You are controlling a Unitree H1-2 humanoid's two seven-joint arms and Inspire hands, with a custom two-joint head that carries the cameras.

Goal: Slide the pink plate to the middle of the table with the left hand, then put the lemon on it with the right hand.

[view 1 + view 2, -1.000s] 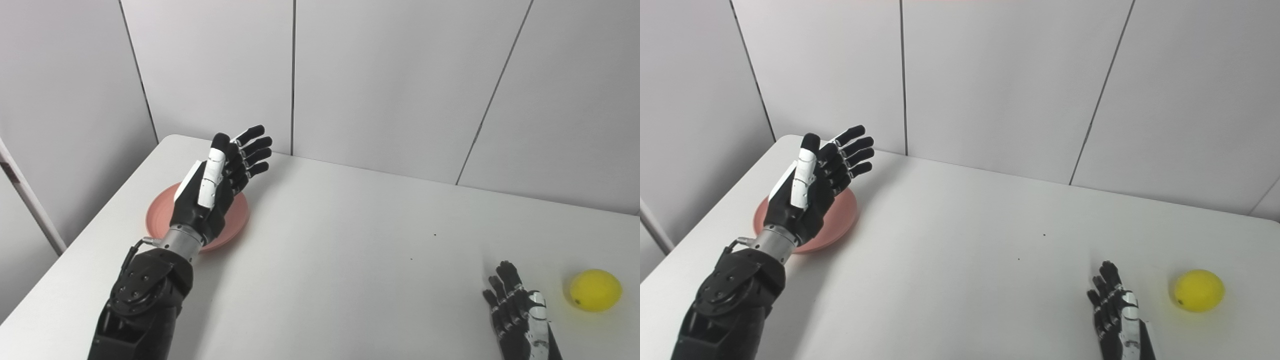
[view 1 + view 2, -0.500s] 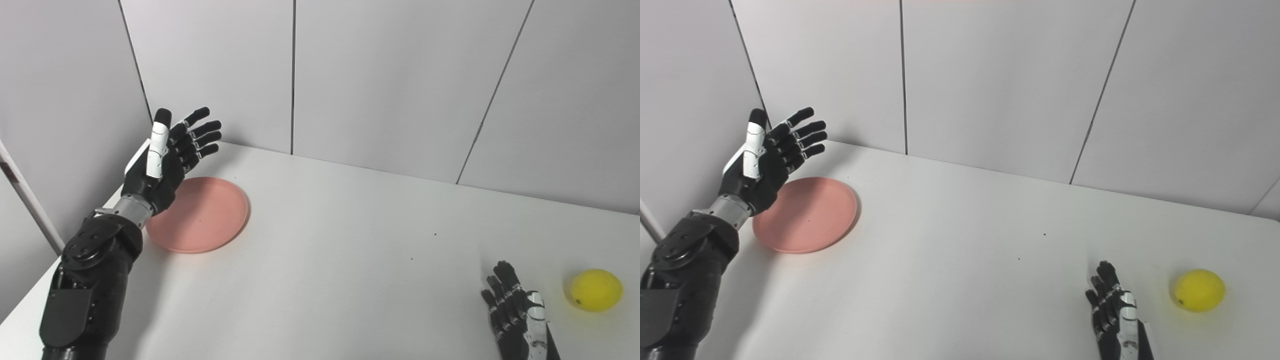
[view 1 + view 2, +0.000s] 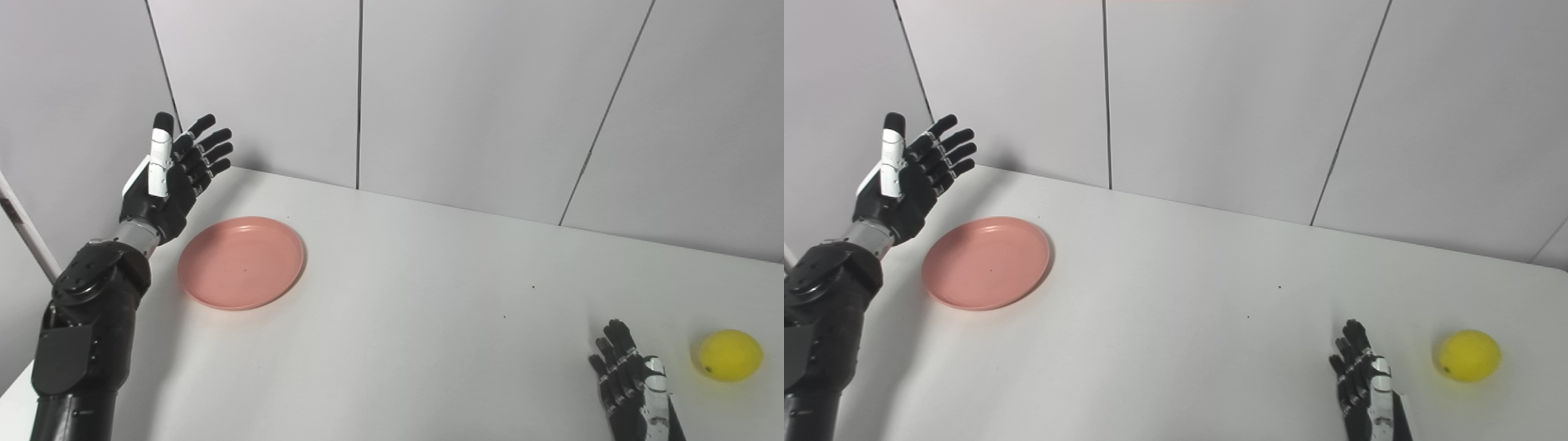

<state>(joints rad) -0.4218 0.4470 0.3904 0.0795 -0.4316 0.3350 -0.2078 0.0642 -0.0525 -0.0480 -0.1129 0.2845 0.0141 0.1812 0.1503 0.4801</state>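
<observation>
Pink plate [image 3: 241,262] beside raised left hand [image 3: 168,174] (fingers [image 3: 211,142] apart)

white table [image 3: 398,343], grey panelled walls [image 3: 478,104]

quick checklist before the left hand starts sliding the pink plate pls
1. Left hand open, holding nothing: ok.
2. Left hand touching the pink plate: not ok, it is raised off the plate's left side.
3. Plate flat on the table, nothing on it: ok.
4. Path from the plate to the table's middle free of things: ok.
5. Right hand open, out of the way near the front edge: ok.
6. Lemon beside the right hand, untouched: ok.
</observation>
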